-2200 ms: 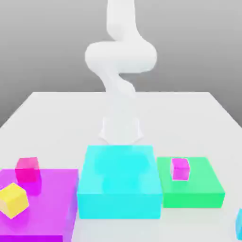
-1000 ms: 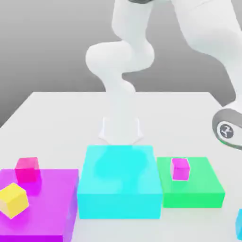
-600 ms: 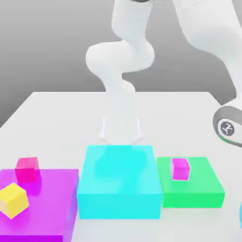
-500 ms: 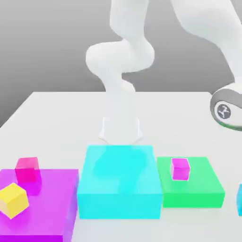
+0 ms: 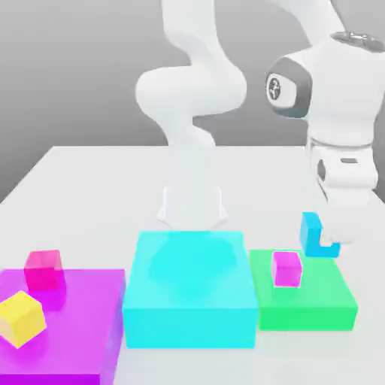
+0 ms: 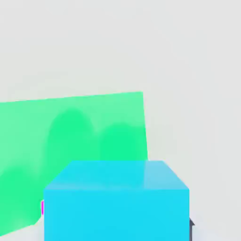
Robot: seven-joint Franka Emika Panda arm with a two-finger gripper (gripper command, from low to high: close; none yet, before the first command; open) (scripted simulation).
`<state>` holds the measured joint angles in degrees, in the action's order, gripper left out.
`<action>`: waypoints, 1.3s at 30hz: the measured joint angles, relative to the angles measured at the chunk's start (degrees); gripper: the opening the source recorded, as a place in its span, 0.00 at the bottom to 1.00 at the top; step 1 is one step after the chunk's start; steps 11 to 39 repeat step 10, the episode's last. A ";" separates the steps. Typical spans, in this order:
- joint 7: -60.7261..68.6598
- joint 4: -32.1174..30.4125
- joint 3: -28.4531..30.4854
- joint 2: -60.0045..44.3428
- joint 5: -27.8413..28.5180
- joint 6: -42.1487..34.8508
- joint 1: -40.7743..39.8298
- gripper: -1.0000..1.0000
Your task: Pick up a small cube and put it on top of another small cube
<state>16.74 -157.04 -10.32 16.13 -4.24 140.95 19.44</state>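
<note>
Sky-blue and glossy, the small cube sits between the fingers of the gripper, lifted clear of everything below it. The fingers are closed onto its sides, one white finger reaching down past the cube's face on the exterior view's right. In the hand view the same blue cube looms just under the camera, with the green block spread out beneath.

Below the fingers and a little toward the exterior view's left, the purplish-magenta cube rests on the green block, near but apart from the held cube. Well away from the fingers, on the exterior view's left, a hot-pink cube and a yellow cube sit on a flat magenta block. The big cyan block lies between that block and the green one.
</note>
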 joint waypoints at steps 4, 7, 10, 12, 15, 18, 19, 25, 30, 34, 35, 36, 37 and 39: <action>2.69 -4.40 0.76 0.80 -0.57 3.58 0.39 0.00; 2.31 -5.66 0.40 -4.85 0.17 10.46 -0.01 0.00; 2.16 -5.92 0.32 -6.27 0.39 12.15 -0.11 1.00; 2.16 -5.92 0.32 -6.27 0.39 12.15 -0.11 1.00; 2.16 -5.92 0.32 -6.27 0.39 12.15 -0.11 1.00; 2.16 -5.92 0.32 -6.27 0.39 12.15 -0.11 1.00; 2.16 -5.92 0.32 -6.27 0.39 12.15 -0.11 1.00; 2.16 -5.92 0.32 -6.27 0.39 12.15 -0.11 1.00; 2.16 -5.92 0.32 -6.27 0.39 12.15 -0.11 1.00; 2.16 -5.92 0.32 -6.27 0.39 12.15 -0.11 1.00; 2.16 -5.92 0.32 -6.27 0.39 12.15 -0.11 1.00; 2.16 -5.92 0.32 -6.27 0.39 12.15 -0.11 1.00; 2.16 -5.92 0.32 -6.27 0.39 12.15 -0.11 1.00; 2.16 -5.92 0.32 -6.27 0.39 12.15 -0.11 1.00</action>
